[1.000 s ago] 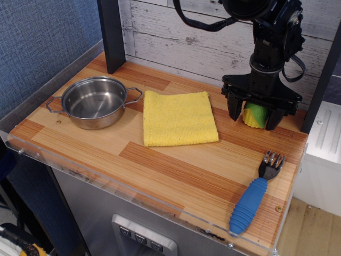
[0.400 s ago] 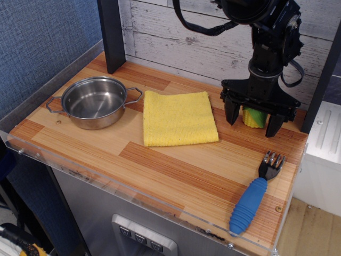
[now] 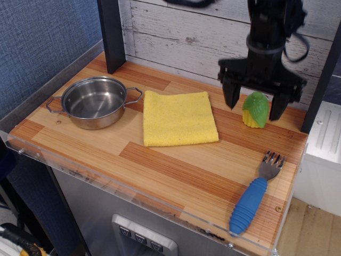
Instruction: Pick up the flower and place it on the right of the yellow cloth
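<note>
So the flower (image 3: 256,110) is sitting on the wooden table (image 3: 176,170), off at about 3 o'clock from the yellow cloth (image 3: 179,118), with a strip of bare wood between the two. It stands upright, green top up, yellow ribbed base down on the boards.

The gripper (image 3: 254,105) hangs right over it with its fingers (image 3: 231,95) spread wide, one on each side of the flower and not pinching it. There's visible daylight on both sides, so it's released, nothing in the grasp.

Edges: the flower is pretty close to the back wall (image 3: 202,37) at 12 o'clock, and the dark post (image 3: 322,74) plus the table's right edge are near at 3 o'clock. Not much slack that way.

The cloth lies flat in the middle of the table, roughly square, its near edge slightly wavy. At its 9 o'clock is the steel pot (image 3: 94,101), one handle almost reaching the cloth's corner. Another dark post (image 3: 111,34) stands at the back, about 12 o'clock from the pot.

The blue-handled fork (image 3: 254,195) lies at about 6 o'clock from the flower, well apart from it, handle end close to the front right corner.

Most open room is the wide bare stretch of wood along the front, from 6 to 7 o'clock of the cloth, up to the clear plastic lip (image 3: 106,184) on the front edge.
</note>
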Tool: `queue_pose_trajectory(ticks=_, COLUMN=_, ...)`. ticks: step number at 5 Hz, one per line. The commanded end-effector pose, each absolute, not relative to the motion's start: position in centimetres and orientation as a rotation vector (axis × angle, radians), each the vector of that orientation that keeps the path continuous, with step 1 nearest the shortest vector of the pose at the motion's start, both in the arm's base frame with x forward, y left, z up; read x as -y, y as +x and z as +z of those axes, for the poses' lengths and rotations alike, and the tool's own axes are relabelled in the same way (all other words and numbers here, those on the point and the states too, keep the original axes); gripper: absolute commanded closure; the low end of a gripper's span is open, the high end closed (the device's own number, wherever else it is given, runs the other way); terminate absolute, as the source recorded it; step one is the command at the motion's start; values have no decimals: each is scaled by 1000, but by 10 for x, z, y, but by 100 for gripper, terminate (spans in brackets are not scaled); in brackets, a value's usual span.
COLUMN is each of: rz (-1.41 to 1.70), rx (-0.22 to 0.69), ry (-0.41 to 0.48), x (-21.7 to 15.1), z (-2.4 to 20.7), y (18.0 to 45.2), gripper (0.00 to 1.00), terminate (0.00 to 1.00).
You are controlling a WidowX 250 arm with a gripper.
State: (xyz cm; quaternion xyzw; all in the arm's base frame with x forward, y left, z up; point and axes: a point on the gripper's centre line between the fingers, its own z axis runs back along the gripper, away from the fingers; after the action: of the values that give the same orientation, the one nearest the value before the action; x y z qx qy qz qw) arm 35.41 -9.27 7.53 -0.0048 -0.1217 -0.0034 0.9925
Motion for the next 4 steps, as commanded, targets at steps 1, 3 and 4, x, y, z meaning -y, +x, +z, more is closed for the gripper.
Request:
queue_pose_trajectory(ticks=1, rz=-23, rx=344, ry=-41, x=87, z=143, y=307, gripper=0, terminate=0)
queue_pose_trajectory(ticks=3, rz=13, rx=365, ry=1, x=69, z=164, y=272, gripper=0, terminate=0)
queue_pose_trajectory(ticks=4, rz=13, rx=365, ry=1, x=69, z=164, y=272, gripper=0, terminate=0)
